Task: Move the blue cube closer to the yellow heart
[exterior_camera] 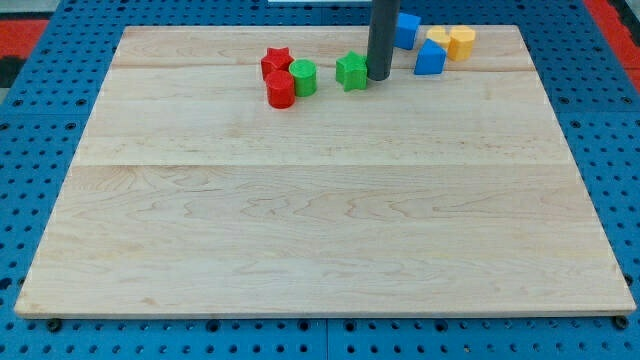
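**A:** While my tip (380,78) rests on the table (320,230) at the far side, where does the blue cube (406,29) sit?

**B:** Just behind and to the right of the rod, partly hidden by it, at the far edge. As for jaws, this arm has none, only the rod, so nothing is open, closed or gripping. Your tip sits just right of the green star (352,71), close to touching it, though I cannot tell whether it does.

**A:** And the yellow heart (438,38)?

**B:** I take it to be the paler yellow block, right of the cube, with a second yellow block (461,42) against its right side. Which of the two is the heart is hard to judge here. A second blue block (430,58) stands just near of them.

**A:** What could go wrong?

**B:** The cube lies close to the far edge, so a push angled away could slide it off the table. Swinging round carelessly could knock the green star toward the green cylinder (304,77), red star (276,62) and red cylinder (281,89). An overlong push could also shove the heart away.
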`<state>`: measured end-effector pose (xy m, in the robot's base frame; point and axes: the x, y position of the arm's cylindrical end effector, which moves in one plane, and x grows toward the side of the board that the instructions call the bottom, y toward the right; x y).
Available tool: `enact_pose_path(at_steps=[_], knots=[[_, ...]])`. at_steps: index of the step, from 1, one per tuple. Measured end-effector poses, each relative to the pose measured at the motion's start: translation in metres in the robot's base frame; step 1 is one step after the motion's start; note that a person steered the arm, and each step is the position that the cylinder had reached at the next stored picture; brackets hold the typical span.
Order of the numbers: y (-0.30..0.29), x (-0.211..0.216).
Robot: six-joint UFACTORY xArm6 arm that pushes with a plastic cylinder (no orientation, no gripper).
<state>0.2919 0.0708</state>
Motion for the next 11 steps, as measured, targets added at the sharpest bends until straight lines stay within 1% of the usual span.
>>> enact_pose_path(at_steps=[1, 3, 4, 5, 6, 7, 9, 10, 11], knots=[[-0.012, 0.0], [-0.064, 0.0], [-0.081, 0.0], [-0.063, -0.004], [-0.055, -0.04], [-0.029, -0.093], [-0.014, -0.099], [0.013, -0.096], [0.028, -0.054]])
